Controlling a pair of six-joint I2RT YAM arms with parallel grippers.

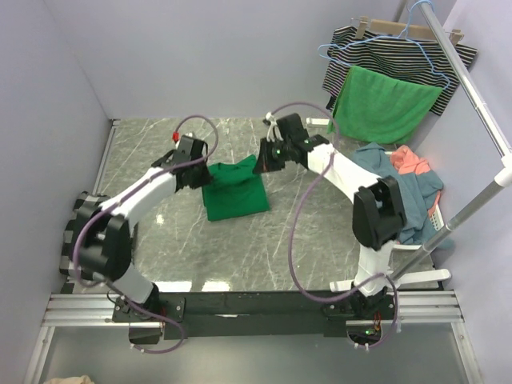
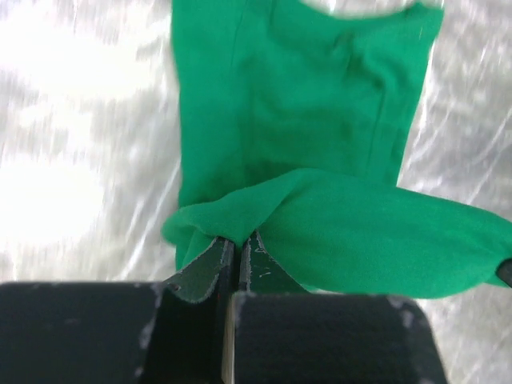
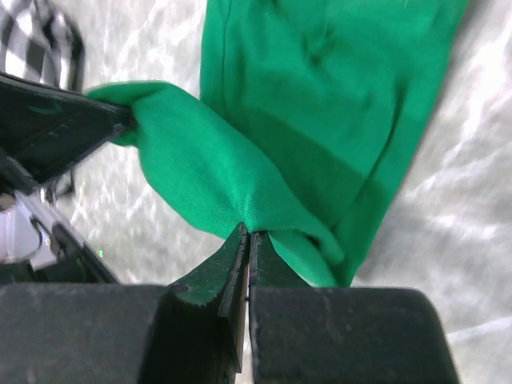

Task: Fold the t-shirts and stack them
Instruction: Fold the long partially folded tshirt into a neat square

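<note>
Green shirt near edge lifted; left fingers, right fingers clenched on it (level pair); body runs lengthwise toward bases.

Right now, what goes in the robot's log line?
doing: folding green t-shirt | left gripper: shut on it | right gripper: shut on it | blue shirt, coral shirt: piled right

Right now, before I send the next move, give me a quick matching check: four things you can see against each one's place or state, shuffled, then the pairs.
Things:
1. green t-shirt
2. striped garment
3. blue t-shirt
4. left claw

Places or states:
a. heaped at the right side
b. shut on a fold of green fabric
c. lying partly on the table, one edge lifted
d. hanging at the far right corner

Pairs: 1-c, 2-d, 3-a, 4-b
</note>
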